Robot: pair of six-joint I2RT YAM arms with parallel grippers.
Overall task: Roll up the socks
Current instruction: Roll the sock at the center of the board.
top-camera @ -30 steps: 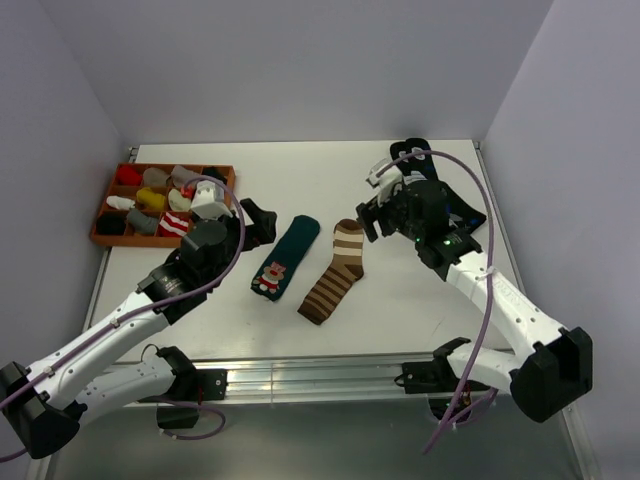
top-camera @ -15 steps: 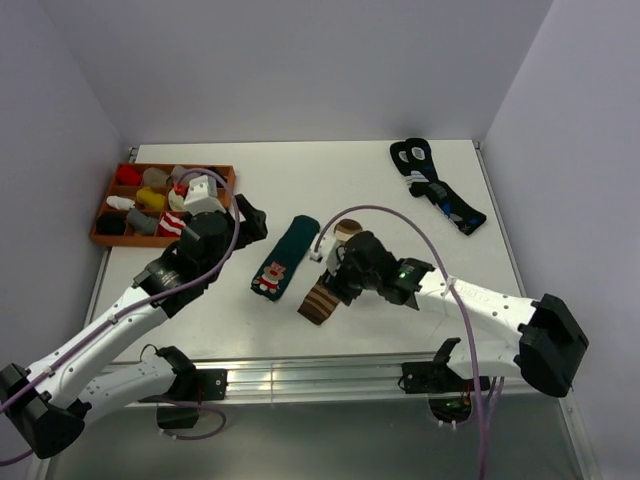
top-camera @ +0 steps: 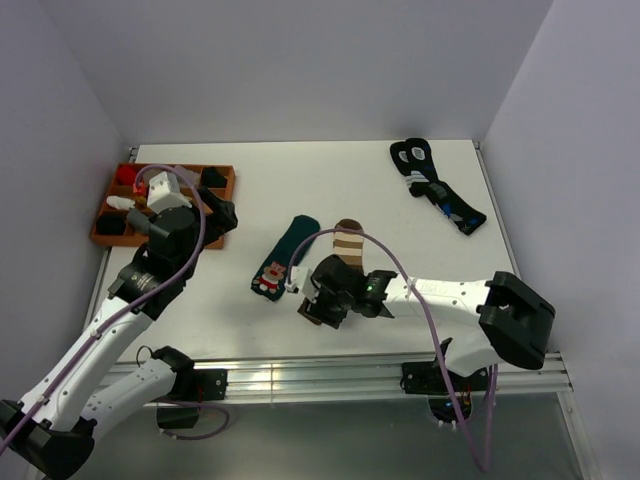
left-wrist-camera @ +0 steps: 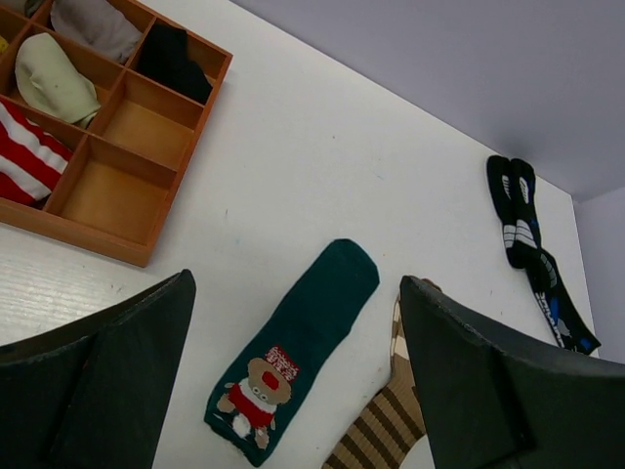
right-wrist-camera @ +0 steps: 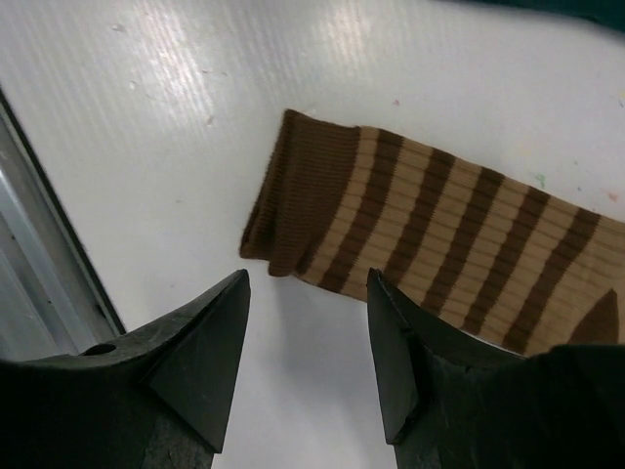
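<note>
We are holding the right gripper (right-wrist-camera: pixel 307 293) part open and empty, its two fingers (right-wrist-camera: pixel 210 357) parted just short of the cuff of the brown sock (right-wrist-camera: pixel 420 234). The dark cuff edge is lying almost between the tips, slightly ahead of them, flat on the white table (right-wrist-camera: pixel 146 117). We cannot tell whether the pads are touching the knit yet.

From the cuff, the sock's long axis is running away from the gripper, off to its right in the wrist view. From above it is stretching from the gripper (top-camera: pixel 318 308) toward the far side of the table, toe end (top-camera: pixel 348 238) farthest out. So we are judging this arm the nearer one by far, and placed at the end where a roll would begin, with the roll travelling across the stripes.

The green sock (top-camera: pixel 285 255) is lying just beside, roughly parallel. Our left gripper (top-camera: pixel 218 212) is gaping with nothing in it, hanging well apart from both socks, close to the wooden tray (left-wrist-camera: pixel 146 259).
</note>
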